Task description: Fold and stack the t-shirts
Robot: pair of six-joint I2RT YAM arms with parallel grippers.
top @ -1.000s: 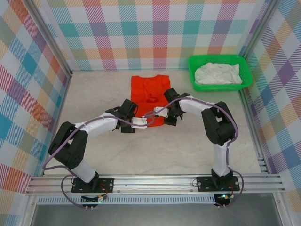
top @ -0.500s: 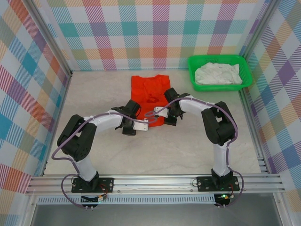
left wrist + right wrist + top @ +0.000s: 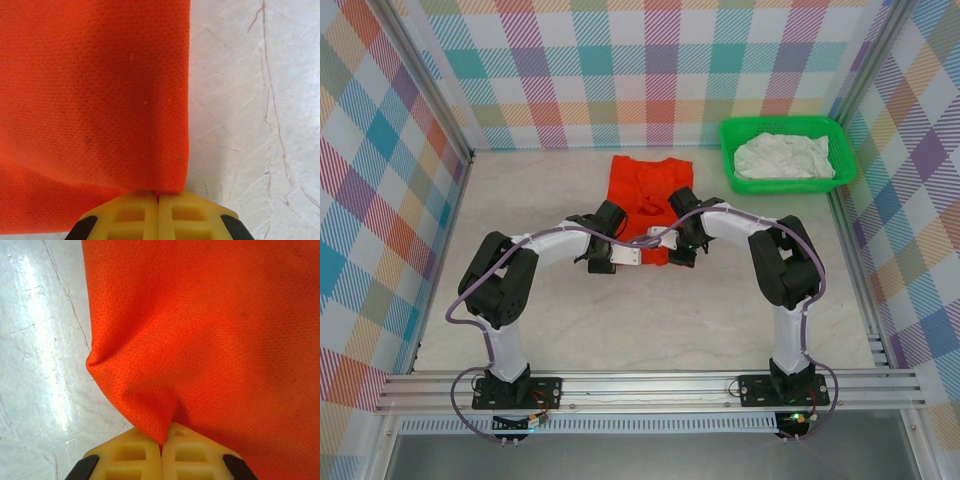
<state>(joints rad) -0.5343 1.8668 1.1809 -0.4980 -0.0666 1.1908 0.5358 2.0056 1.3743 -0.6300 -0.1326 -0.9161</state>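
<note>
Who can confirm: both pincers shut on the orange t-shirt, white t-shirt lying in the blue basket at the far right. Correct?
Not quite: the basket is green, not blue, as the top external view shows. The rest holds. The left pincer and right pincer are each shut on the orange t-shirt, and the white t-shirt lies in that basket at the far right.
</note>
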